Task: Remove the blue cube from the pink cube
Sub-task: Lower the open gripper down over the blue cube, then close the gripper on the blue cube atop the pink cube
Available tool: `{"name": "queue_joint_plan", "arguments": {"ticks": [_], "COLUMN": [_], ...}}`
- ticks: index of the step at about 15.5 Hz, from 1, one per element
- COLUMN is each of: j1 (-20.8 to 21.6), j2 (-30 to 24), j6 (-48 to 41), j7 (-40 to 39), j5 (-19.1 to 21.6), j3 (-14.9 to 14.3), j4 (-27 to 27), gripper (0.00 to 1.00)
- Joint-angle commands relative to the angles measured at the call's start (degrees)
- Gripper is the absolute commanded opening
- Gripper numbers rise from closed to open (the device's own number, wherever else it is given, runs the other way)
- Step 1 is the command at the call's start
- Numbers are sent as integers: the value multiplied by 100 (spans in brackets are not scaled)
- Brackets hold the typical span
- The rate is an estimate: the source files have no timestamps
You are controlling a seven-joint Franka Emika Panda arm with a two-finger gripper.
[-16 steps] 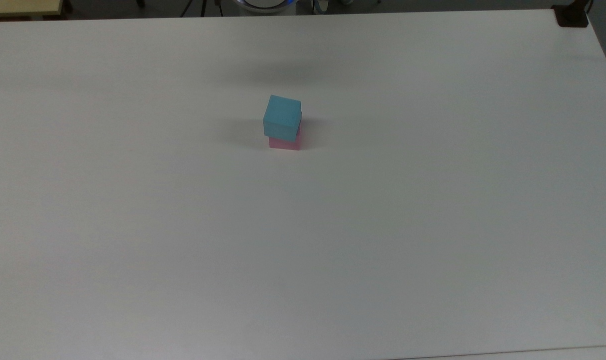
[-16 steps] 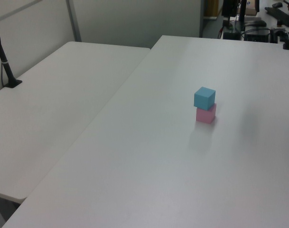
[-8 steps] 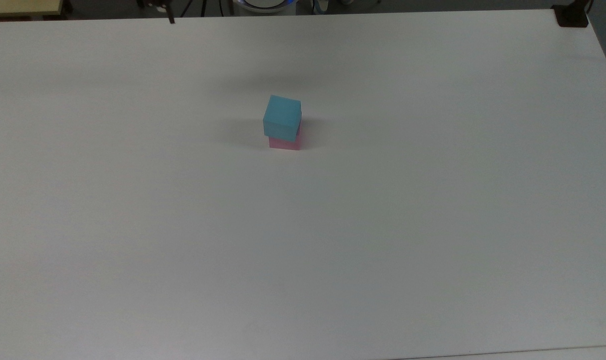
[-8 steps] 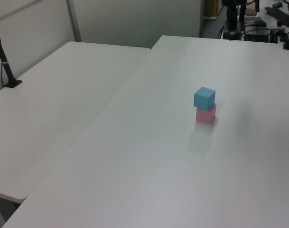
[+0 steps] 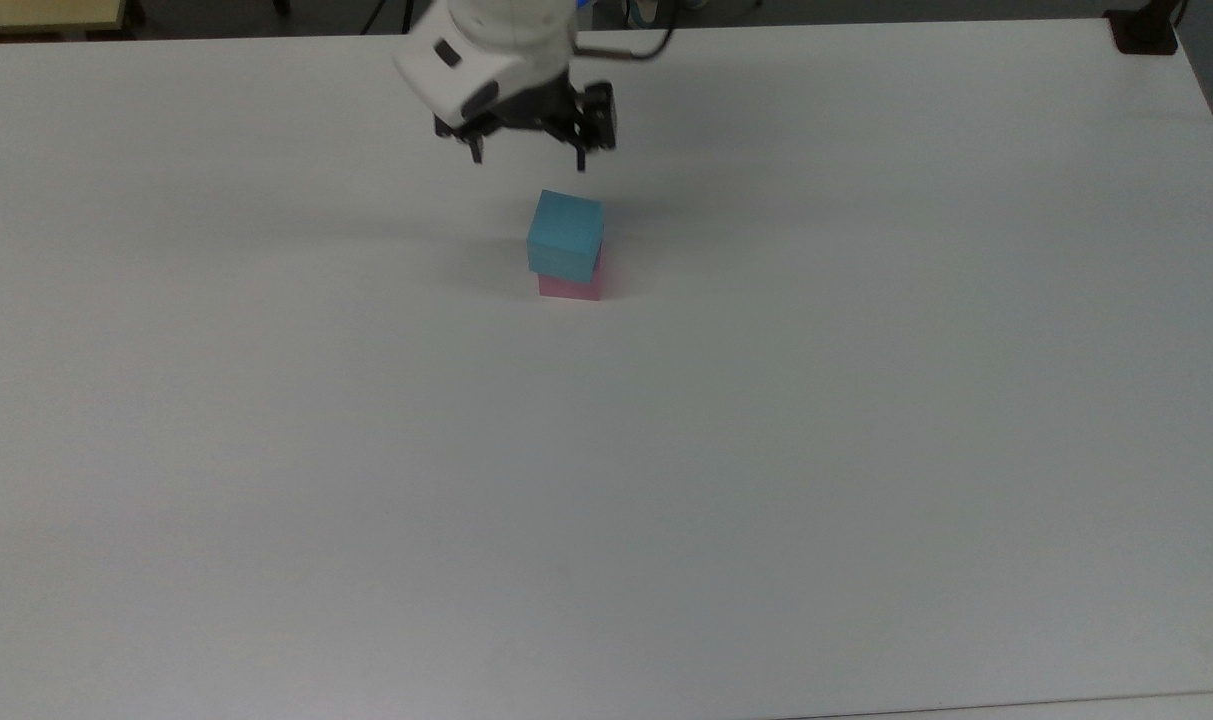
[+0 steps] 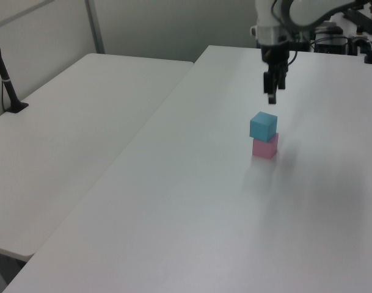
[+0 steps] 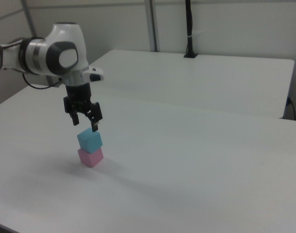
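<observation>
The end effector [image 5: 528,158] hangs just above the blue cube [image 5: 565,236], fingers apart and holding nothing; that cube sits on the pink cube [image 5: 570,286] mid-counter [image 5: 866,400]. A good grasp would mean centring, descending straight, closing on the blue sides alone. A second ago the arm was absent from the top view; the stack is unchanged.

A white, rounded arm [image 7: 50,56] with grey joint bands carries a black two-fingered end effector [image 7: 85,123].
</observation>
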Motion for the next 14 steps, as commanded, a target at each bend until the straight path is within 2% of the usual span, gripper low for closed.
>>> {"name": "queue_joint_plan", "arguments": {"ticks": [1, 12, 14], "j1": [196, 293, 284], "j2": [264, 616, 616], "j6": [277, 523, 523], "j7": [542, 1069, 1069], "j5": [-133, -160, -160], "j3": [-12, 24, 24], "j4": [-49, -41, -23], "gripper": [100, 99, 71]}}
